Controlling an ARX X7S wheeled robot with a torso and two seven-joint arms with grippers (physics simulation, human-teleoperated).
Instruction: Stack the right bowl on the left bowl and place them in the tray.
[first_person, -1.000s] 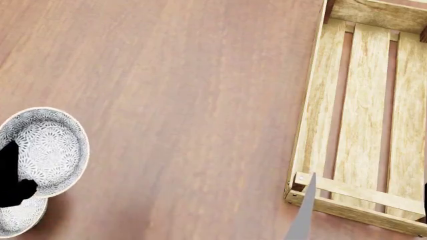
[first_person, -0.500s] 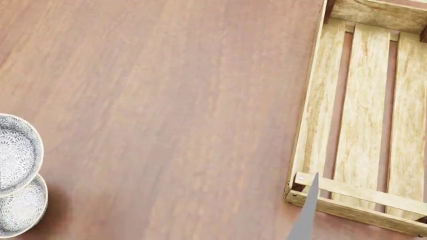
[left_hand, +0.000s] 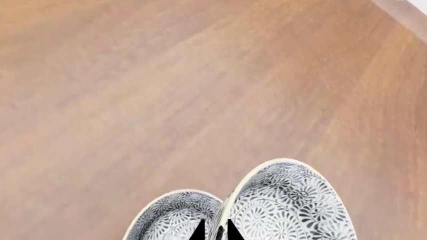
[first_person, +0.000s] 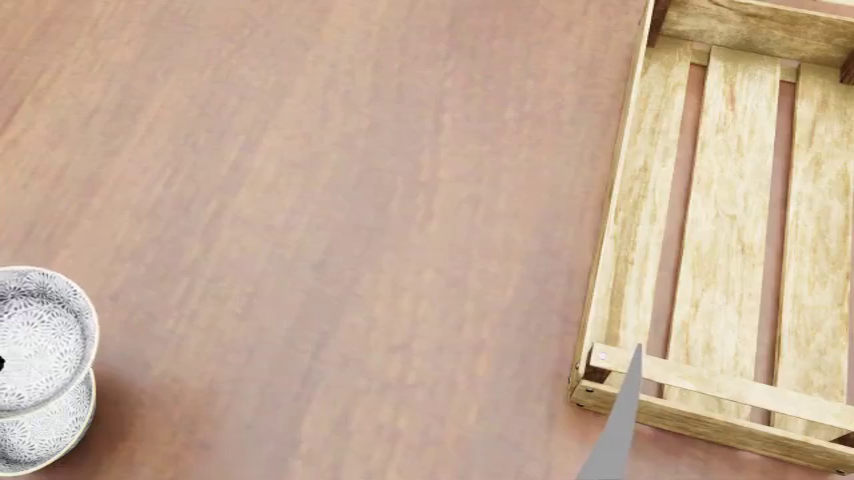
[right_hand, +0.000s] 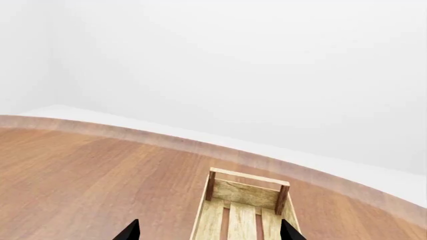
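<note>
Two patterned bowls sit at the tabletop's (first_person: 347, 200) left edge in our head view. We see the upper bowl (first_person: 40, 338) overlapping the lower bowl (first_person: 47, 430), raised and tilted. Left hand (left_hand: 215, 231): its dark fingertips pinch the upper bowl's rim, one on each side. Right hand (right_hand: 210, 231): fingertips spread wide, holding nothing, above the tabletop facing the tray (right_hand: 243, 192). The tray lies empty, well apart from both bowls, at the far right.
</note>
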